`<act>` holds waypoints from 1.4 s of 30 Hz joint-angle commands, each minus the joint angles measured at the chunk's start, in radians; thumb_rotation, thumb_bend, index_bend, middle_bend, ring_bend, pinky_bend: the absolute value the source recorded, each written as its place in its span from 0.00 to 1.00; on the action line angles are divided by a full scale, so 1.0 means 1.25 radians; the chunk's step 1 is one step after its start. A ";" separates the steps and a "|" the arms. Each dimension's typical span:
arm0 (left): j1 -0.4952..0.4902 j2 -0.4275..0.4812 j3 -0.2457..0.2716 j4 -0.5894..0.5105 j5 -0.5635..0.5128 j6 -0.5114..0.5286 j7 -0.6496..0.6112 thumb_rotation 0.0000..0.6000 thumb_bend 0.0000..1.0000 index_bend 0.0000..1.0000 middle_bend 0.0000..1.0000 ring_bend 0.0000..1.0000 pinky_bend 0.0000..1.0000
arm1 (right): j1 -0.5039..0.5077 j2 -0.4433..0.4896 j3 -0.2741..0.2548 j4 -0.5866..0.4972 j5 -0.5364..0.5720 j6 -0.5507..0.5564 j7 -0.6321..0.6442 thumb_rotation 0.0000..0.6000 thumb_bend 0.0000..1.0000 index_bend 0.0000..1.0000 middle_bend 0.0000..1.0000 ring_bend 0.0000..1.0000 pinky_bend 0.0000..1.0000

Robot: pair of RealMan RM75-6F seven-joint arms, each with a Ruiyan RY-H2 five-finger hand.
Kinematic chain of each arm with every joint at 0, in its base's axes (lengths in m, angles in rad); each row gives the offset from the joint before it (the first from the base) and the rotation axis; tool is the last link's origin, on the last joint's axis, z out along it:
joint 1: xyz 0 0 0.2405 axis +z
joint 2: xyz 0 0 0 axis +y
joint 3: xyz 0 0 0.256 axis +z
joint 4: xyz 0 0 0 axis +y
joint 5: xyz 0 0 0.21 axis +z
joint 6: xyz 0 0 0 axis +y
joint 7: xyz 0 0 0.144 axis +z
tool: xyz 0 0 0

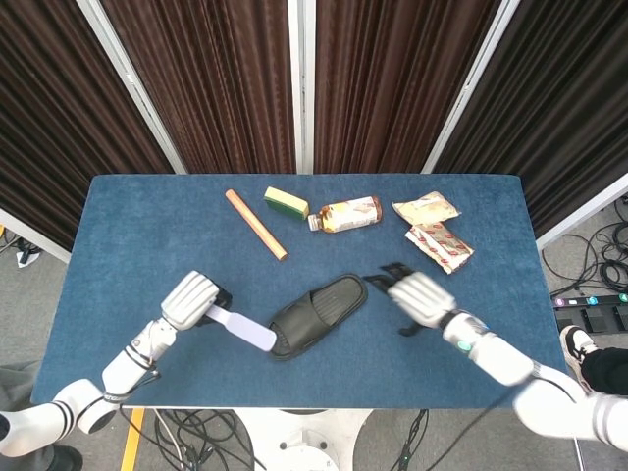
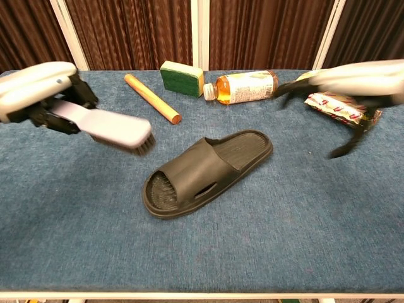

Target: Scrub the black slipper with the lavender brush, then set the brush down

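The black slipper (image 1: pixel 316 314) (image 2: pixel 205 172) lies near the table's middle, toe end toward the front left. My left hand (image 1: pixel 191 300) (image 2: pixel 47 95) grips the lavender brush (image 1: pixel 245 331) (image 2: pixel 113 130) by its handle, bristles down, its head hovering just left of the slipper's toe end. My right hand (image 1: pixel 414 295) (image 2: pixel 344 85) hangs in the air to the right of the slipper's heel end, fingers spread and holding nothing.
Along the back stand a wooden stick (image 1: pixel 255 224), a green and yellow sponge (image 1: pixel 286 202), a bottle lying on its side (image 1: pixel 347 213) and two snack packets (image 1: pixel 439 245). The blue table (image 1: pixel 128 235) has bare cloth at left and front right.
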 commanded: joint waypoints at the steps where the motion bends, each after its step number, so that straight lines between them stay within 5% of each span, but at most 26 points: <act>1: -0.018 -0.019 -0.001 0.012 0.013 -0.011 0.027 1.00 0.78 1.00 1.00 1.00 1.00 | 0.093 -0.103 0.020 0.081 0.088 -0.088 -0.111 1.00 0.00 0.00 0.07 0.00 0.00; 9: -0.048 -0.066 -0.029 0.003 -0.052 -0.123 0.130 1.00 0.78 1.00 1.00 1.00 1.00 | 0.178 -0.195 -0.007 0.184 0.241 -0.126 -0.255 1.00 0.03 0.00 0.09 0.00 0.00; 22: -0.067 -0.098 -0.110 -0.115 -0.290 -0.314 0.301 1.00 0.78 1.00 1.00 1.00 1.00 | 0.245 -0.257 -0.085 0.233 0.426 -0.084 -0.366 1.00 0.07 0.03 0.16 0.00 0.01; 31: -0.086 -0.176 -0.128 -0.052 -0.352 -0.310 0.453 1.00 0.78 1.00 1.00 1.00 1.00 | 0.267 -0.268 -0.113 0.237 0.454 -0.069 -0.376 1.00 0.12 0.13 0.21 0.02 0.05; 42: -0.121 -0.253 -0.220 0.067 -0.504 -0.316 0.597 1.00 0.78 1.00 1.00 1.00 1.00 | 0.280 -0.275 -0.134 0.232 0.453 -0.057 -0.372 1.00 0.15 0.20 0.25 0.05 0.06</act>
